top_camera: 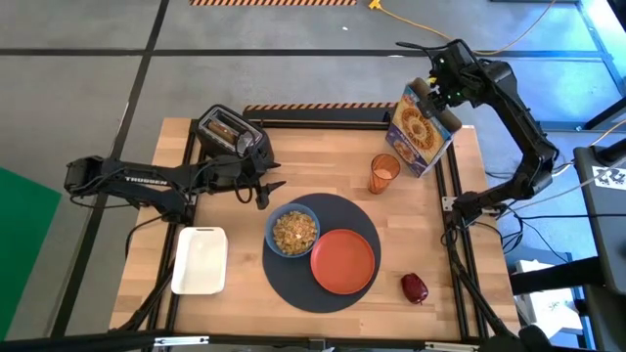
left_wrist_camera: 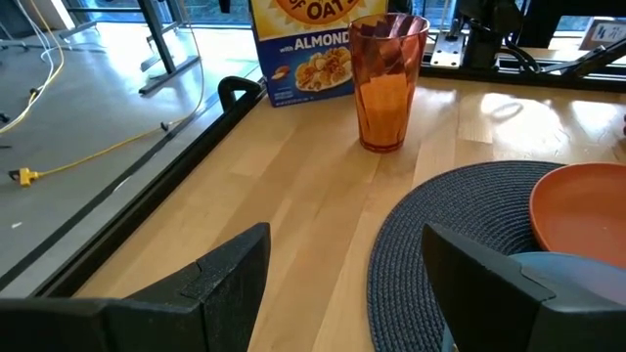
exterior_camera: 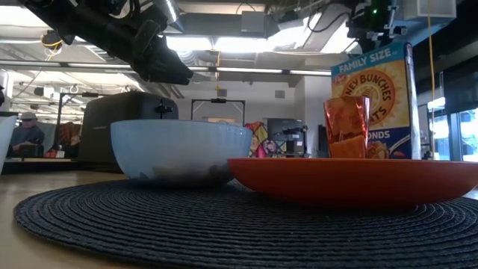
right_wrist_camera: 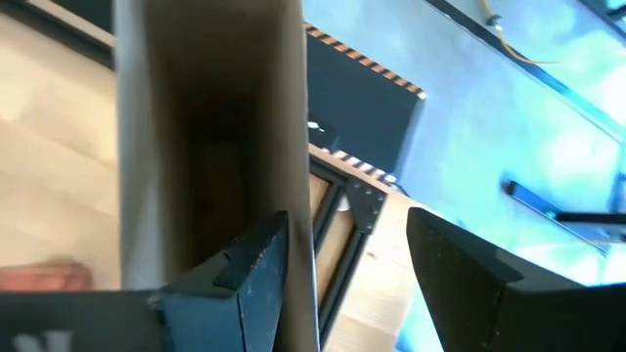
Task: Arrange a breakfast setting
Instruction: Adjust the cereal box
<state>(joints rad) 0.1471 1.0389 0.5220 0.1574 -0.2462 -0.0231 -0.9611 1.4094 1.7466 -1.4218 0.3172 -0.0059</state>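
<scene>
Mat (exterior_camera: 224, 224) up front; right claw (top_camera: 442, 93) spread open over the cereal box (top_camera: 423, 132) at the bench's far-right corner, so back straight off without tipping it. Left claw (top_camera: 262, 191) open too.

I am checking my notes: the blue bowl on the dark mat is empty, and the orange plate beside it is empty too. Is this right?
Not quite. The blue bowl on the dark mat holds cereal, as the high view shows. The orange plate beside it is indeed empty.
</scene>
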